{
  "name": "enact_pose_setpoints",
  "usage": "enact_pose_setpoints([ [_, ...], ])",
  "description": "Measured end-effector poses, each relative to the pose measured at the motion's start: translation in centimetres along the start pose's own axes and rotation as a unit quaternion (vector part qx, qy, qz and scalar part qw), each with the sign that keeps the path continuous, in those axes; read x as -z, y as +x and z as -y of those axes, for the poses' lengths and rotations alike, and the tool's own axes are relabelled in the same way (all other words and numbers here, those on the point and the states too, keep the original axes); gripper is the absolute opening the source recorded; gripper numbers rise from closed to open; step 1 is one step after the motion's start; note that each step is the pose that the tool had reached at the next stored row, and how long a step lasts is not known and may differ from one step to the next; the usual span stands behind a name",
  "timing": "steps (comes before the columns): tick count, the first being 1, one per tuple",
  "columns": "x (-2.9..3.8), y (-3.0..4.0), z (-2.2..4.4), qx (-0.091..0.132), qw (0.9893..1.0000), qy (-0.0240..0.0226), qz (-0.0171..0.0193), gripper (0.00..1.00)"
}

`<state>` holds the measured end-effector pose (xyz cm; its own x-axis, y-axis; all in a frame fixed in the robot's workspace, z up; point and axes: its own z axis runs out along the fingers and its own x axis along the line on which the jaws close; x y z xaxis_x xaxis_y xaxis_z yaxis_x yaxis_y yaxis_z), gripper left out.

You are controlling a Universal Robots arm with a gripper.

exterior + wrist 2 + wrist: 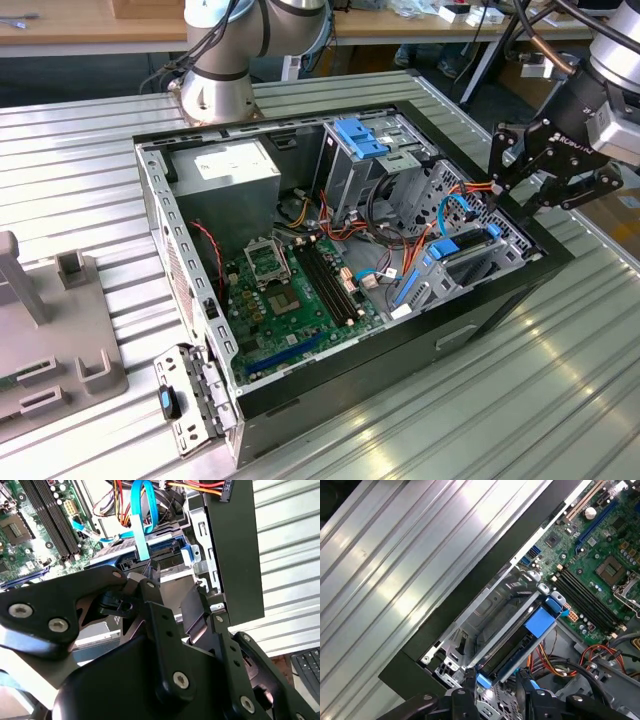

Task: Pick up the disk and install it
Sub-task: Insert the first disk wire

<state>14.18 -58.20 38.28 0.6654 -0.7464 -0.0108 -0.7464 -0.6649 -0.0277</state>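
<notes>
I have the fingers (515, 195) hanging over the rim of the open computer case (380, 352), at its corner toward the exterior view's right. The case itself lies on its side in the middle of the ribbed metal worktop (470, 420).

The disk (468, 260) sits inside that same corner. It rests tilted in the drive bay with its blue side rails showing, directly below the fingers. In the first wrist view the two fingers (496, 682) stand parted, with the near end of the disk (517, 647) and the tip of one blue rail in the gap between their tips. I cannot make out either pad pressing on it, so they are spread and hold nothing. The second wrist view shows the same thing. There the fingers (172, 592) are apart just above the disk (120, 554), and a light-blue flat cable (141, 520) runs down to it.

Deeper in the case, the green motherboard (290, 290) fills the floor. The grey power supply (225, 172) with its white label sits in the far corner on the exterior view's left. The upright metal drive cage (362, 150) with a light-blue latch stands beside it along the far wall.
</notes>
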Motion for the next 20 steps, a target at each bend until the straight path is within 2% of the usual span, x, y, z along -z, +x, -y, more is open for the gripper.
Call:
enact_pose_setpoints([
  [1,0.0,0.0,0.0,0.008,1.0,-0.0001,0.0003,0.44],
  [2,-0.01,-0.01,0.01,0.026,0.9997,-0.0003,0.0007,0.44],
  [5,-0.01,-0.01,0.01,0.062,0.9981,-0.0007,0.0017,0.44],
  [8,-0.02,-0.02,0.02,0.093,0.9957,-0.001,0.0026,0.44],
  [10,-0.02,-0.04,0.04,0.099,0.9951,-0.0011,0.0027,0.44],
  [20,-0.02,-0.04,0.04,0.099,0.995,-0.0011,0.0028,0.44],
])
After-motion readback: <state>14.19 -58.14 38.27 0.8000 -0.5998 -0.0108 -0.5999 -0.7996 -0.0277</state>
